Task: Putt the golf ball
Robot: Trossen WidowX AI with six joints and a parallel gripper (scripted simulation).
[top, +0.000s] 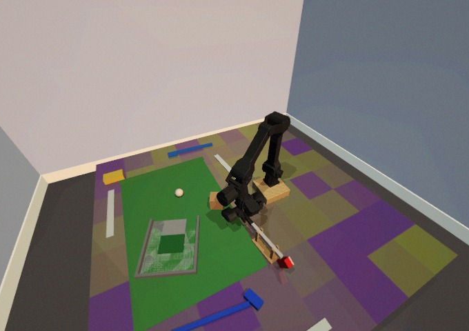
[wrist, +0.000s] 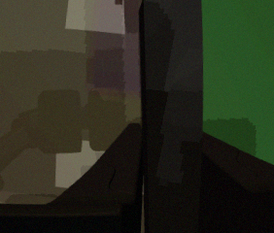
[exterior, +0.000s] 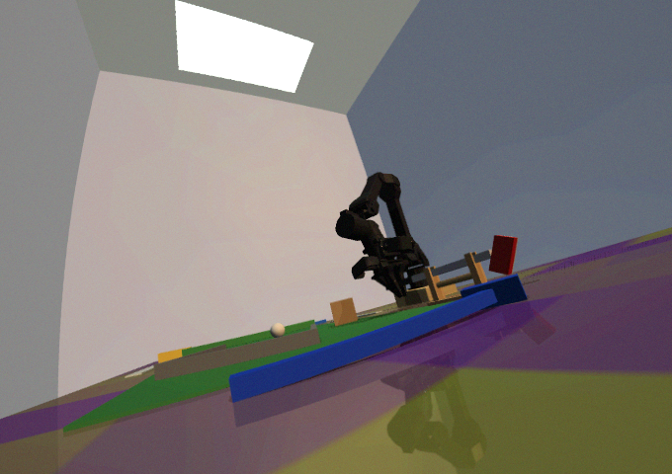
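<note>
The red putter's head (top: pixel 286 262) (exterior: pixel 503 255) is past the far end of the wooden stand (top: pixel 261 250), off the floor. Its pale shaft (top: pixel 268 241) lies across the stand's posts. My gripper (top: pixel 245 218) (exterior: pixel 400 291) (wrist: pixel 154 132) is shut on the putter's dark grip (wrist: pixel 173 73), with a finger against each side in the wrist view. The white golf ball (top: pixel 178 192) (exterior: pixel 277 330) rests on the green mat (top: pixel 149 196). The light grey ramp (top: pixel 173 226) faces the ball and leads to a dark green patch (top: pixel 171 243) inside grey walls (top: pixel 196 249) (exterior: pixel 236 355).
An orange block (top: pixel 215 200) (exterior: pixel 343 311) stands by the arm, at the mat's edge. A blue putter (top: pixel 253 299) (exterior: pixel 365 348) lies in front of the mat. A yellow block (top: pixel 113 176) (exterior: pixel 170 355), a blue bar (top: pixel 190 149) and a white strip (top: pixel 110 212) lie around it.
</note>
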